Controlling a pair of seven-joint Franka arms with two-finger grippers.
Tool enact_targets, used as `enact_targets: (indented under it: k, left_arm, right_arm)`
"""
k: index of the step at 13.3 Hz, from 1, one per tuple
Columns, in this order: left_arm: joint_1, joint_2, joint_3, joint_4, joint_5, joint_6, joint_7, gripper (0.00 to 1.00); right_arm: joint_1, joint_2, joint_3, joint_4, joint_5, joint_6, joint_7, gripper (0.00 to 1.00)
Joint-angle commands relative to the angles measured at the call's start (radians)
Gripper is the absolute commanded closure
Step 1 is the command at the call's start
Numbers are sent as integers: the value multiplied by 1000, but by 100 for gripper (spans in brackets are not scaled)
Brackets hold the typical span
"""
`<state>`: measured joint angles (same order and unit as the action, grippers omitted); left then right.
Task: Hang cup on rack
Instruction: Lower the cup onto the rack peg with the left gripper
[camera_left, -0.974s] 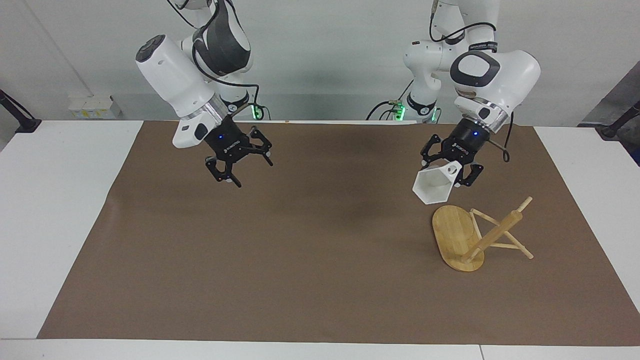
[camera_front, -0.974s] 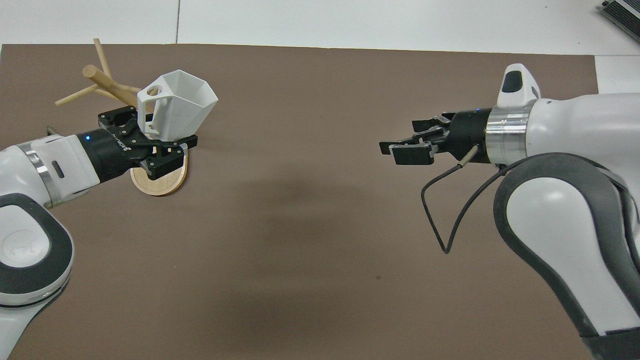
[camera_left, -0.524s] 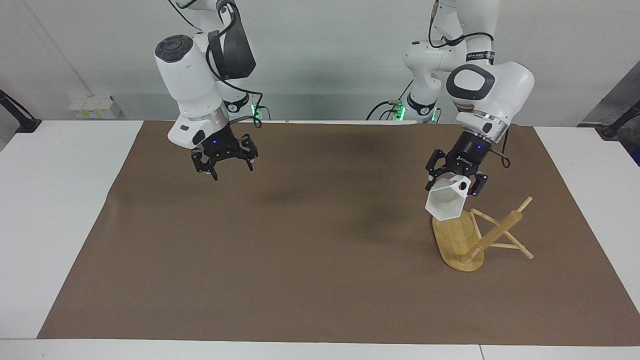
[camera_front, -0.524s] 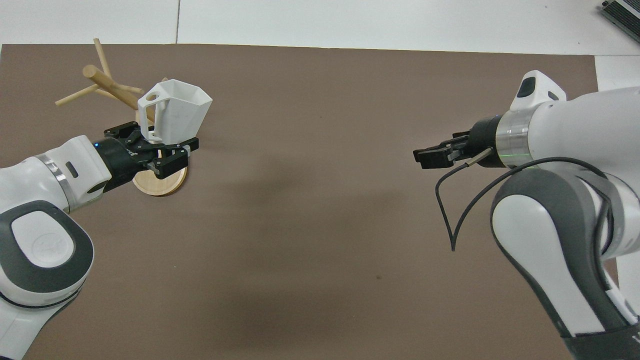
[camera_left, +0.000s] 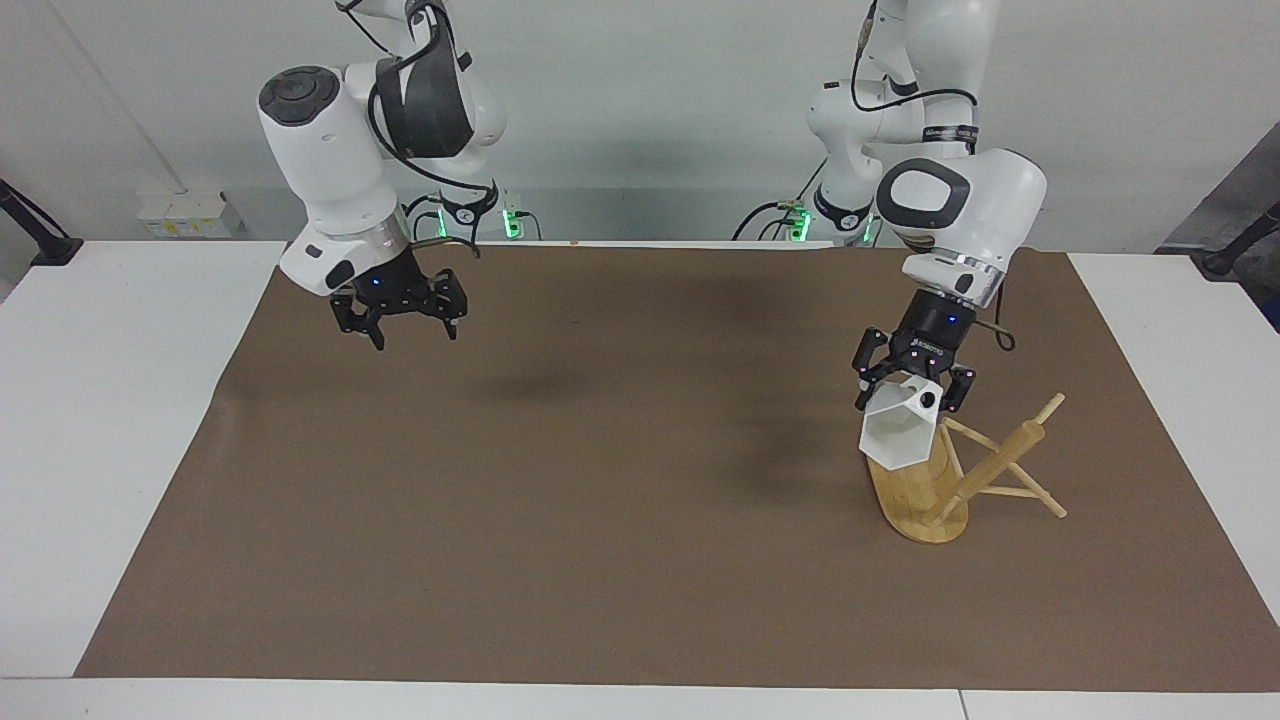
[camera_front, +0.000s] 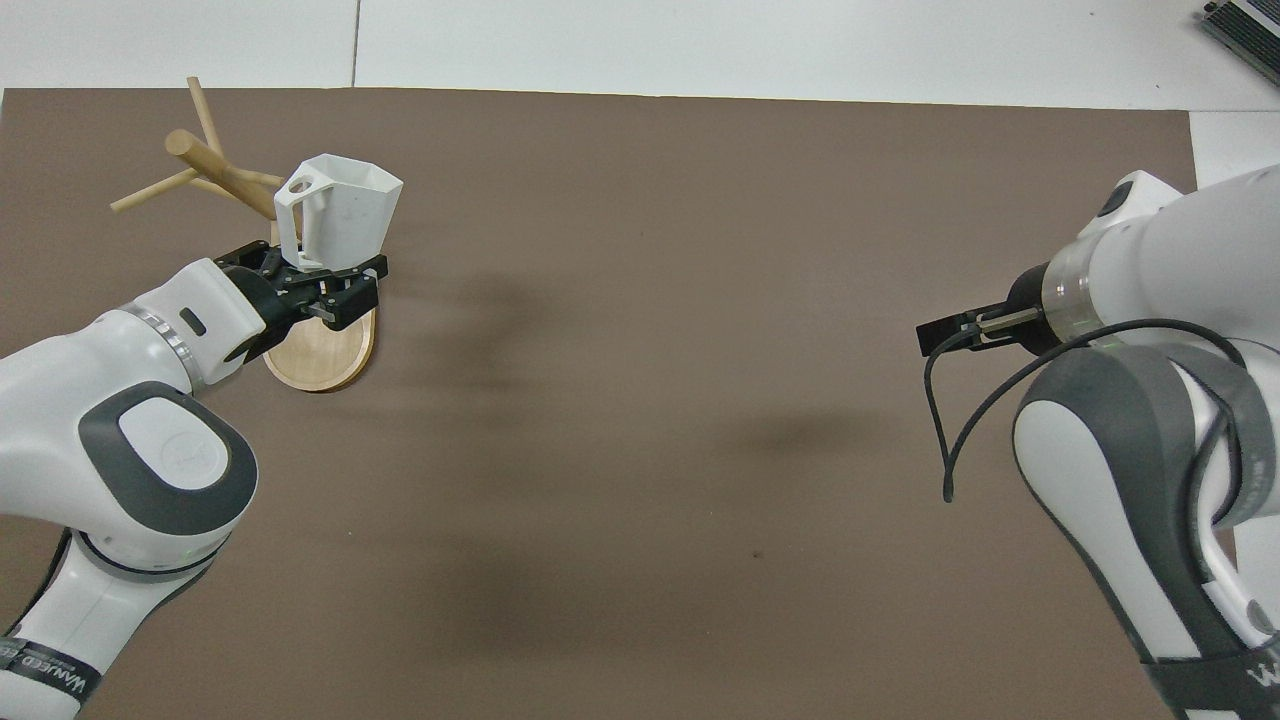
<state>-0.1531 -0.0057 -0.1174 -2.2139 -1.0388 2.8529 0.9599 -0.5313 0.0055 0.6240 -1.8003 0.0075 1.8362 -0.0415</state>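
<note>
The white faceted cup (camera_left: 898, 432) (camera_front: 345, 208) hangs in the air with its mouth tipped away from the robots, and my left gripper (camera_left: 912, 385) (camera_front: 315, 280) is shut on its lower end by the handle. It is over the oval base of the bamboo rack (camera_left: 1000, 462) (camera_front: 215, 168). The rack stands upright at the left arm's end of the table, its post rising and its pegs clear of the mat. My right gripper (camera_left: 413, 335) (camera_front: 950, 335) hangs open and holds nothing, above the mat at the right arm's end.
A brown mat (camera_left: 600, 500) covers most of the white table (camera_left: 120, 400). Small white boxes (camera_left: 180, 215) sit by the wall at the right arm's end. Black clamp stands (camera_left: 40, 235) are at both table ends.
My left gripper has carried the cup down and over the rack's base, turning it more upright. The right arm has drawn back toward its own end of the table, still open.
</note>
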Motion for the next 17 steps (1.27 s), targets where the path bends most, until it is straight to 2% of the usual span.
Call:
enact_targets:
  k: [1,3,6,8,9,10,13,16,17]
  left_arm:
    - [-16,42,10,40,9,34,-33,100]
    - [-10,55,12,51,9,36,-36,100]
    - [-2,62,13,65,9,34,-40,100]
    - [0,62,18,65,9,34,-59,100]
    - [1,62,19,63,9,34,-63,100]
    - [4,62,21,63,9,34,-79,100]
    - [9,61,19,49,9,31,-119,100]
    - [12,58,19,45,9,31,-121,100]
    - [13,59,21,46,9,23,-119,91]
  right_arm:
    - [-12,1,-29,50,-24,-52,25,0]
    - [-24,2,-61,39,-20,-3,25,0]
    - [-32,4,-67,38,-23,28,14,0]
    - [-12,5,-111,38,-23,29,5,0]
    - [13,7,-144,44,-21,29,2,0]
    - [74,5,-209,48,-20,14,11,0]
    - [267,4,-444,77,-6,-14,12,0]
    - [309,5,-477,143,-4,-95,15,0]
    - [321,5,-481,160,-6,-121,15,0]
